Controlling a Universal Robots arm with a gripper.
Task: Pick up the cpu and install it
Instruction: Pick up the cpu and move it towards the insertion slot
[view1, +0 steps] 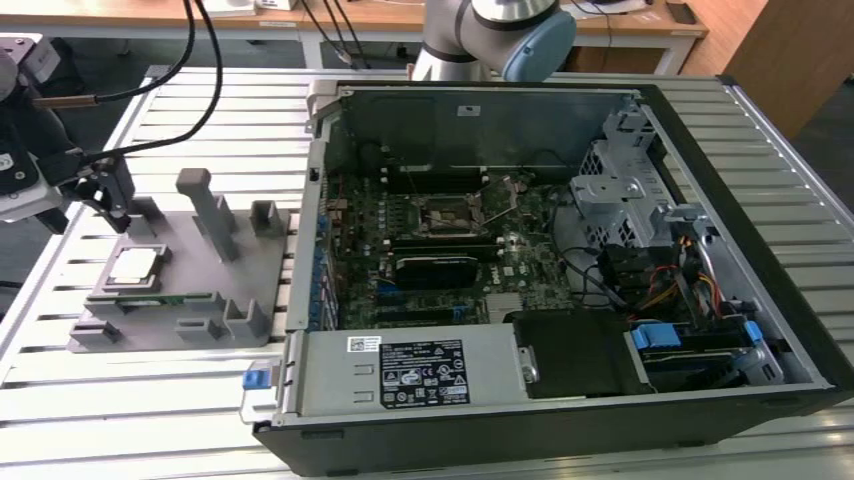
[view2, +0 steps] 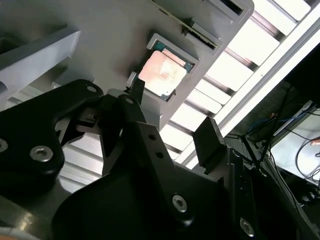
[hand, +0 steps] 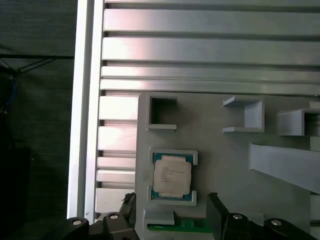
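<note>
The cpu (view1: 134, 265), a small silvery square chip, lies flat in a framed recess of the grey holder (view1: 200, 270) at the exterior view's left. Both wrist views show the cpu (view2: 162, 75) (hand: 171, 175) seated in that recess. My gripper (view1: 114, 212) hangs just above the holder, a little off to the far side of the chip. It is open, and its two black fingers (hand: 216, 205) stand apart with nothing between them. In the second wrist view the gripper (view2: 172, 117) is short of the chip. The black socket (view1: 447, 212) sits on the motherboard inside the case.
The open computer case (view1: 747, 330) fills the middle and the exterior view's right, with drive cage and cables inside. Upright grey posts (view1: 200, 205) rise from the holder near the chip. A green memory strip (view1: 154, 298) lies along the holder's front. All of it rests on a slatted metal table (view1: 54, 300).
</note>
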